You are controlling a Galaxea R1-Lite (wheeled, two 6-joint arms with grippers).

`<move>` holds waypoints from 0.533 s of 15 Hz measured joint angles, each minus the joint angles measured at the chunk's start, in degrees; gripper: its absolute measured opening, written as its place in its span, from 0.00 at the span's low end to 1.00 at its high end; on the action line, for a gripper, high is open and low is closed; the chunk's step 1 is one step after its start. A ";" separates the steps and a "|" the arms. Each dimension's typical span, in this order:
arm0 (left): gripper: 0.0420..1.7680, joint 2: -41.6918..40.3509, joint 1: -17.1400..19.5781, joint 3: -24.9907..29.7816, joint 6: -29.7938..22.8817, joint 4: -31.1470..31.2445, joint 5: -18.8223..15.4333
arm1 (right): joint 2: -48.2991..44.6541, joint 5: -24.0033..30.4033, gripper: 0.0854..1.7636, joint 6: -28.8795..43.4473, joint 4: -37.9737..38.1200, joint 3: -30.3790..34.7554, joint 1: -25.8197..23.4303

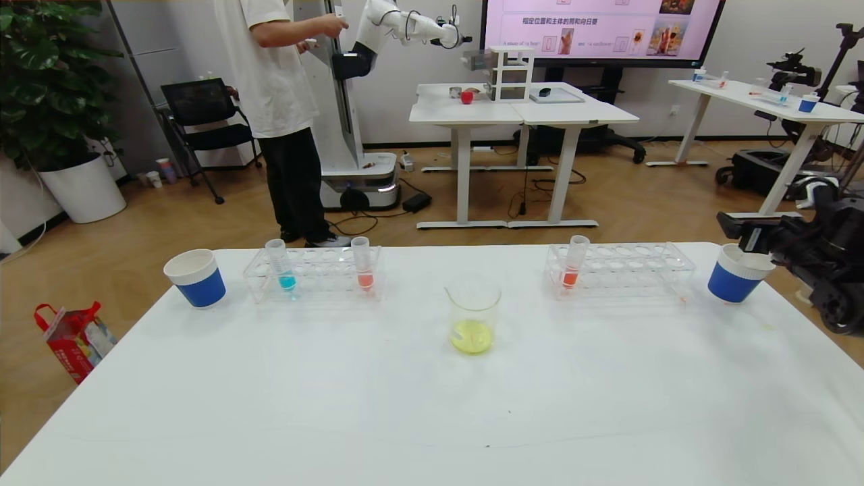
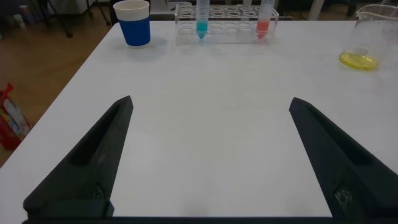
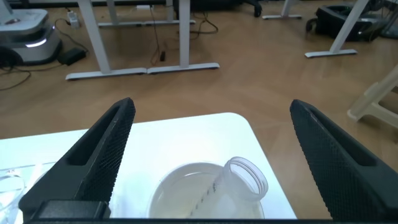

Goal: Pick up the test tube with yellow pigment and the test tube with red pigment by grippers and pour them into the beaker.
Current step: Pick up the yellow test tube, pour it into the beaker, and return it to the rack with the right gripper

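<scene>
Left hand [image 2: 208,155] hovers spread over bare bench [image 1: 337,405], beaker [image 1: 473,315] mid-bench already holds yellow, right hand [image 3: 211,162] hangs spread over the right paper cup [image 1: 739,273] with the emptied yellow tube [image 3: 233,180] inside; judged next: grab a red tube [image 1: 574,262], pour.

A wood floor [image 1: 607,196] is stretching beyond the desk's far edge. Past the far left corner a big plant [image 1: 40,74] is standing in a white pot [image 1: 81,189], with a black chair [image 1: 202,115] beside it. A red bag [image 1: 71,337] is lying off the left edge. White tables [image 1: 523,111] are standing mid-room under a lit screen [image 1: 601,27] on the pale wall [image 1: 776,34]. A person [image 1: 283,101] in white is standing there.
</scene>
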 joint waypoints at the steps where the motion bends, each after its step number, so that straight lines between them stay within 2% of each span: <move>1: 0.99 0.00 0.00 0.00 -0.02 0.00 0.02 | -0.72 0.00 0.98 -0.02 -0.09 0.02 0.83; 5: 0.99 0.00 0.00 0.00 -0.02 0.00 0.00 | -5.46 -0.22 0.98 0.04 0.29 0.55 7.55; 8: 0.99 0.00 0.00 0.00 -0.02 0.00 0.00 | -11.00 -0.44 0.98 0.04 0.33 4.88 15.13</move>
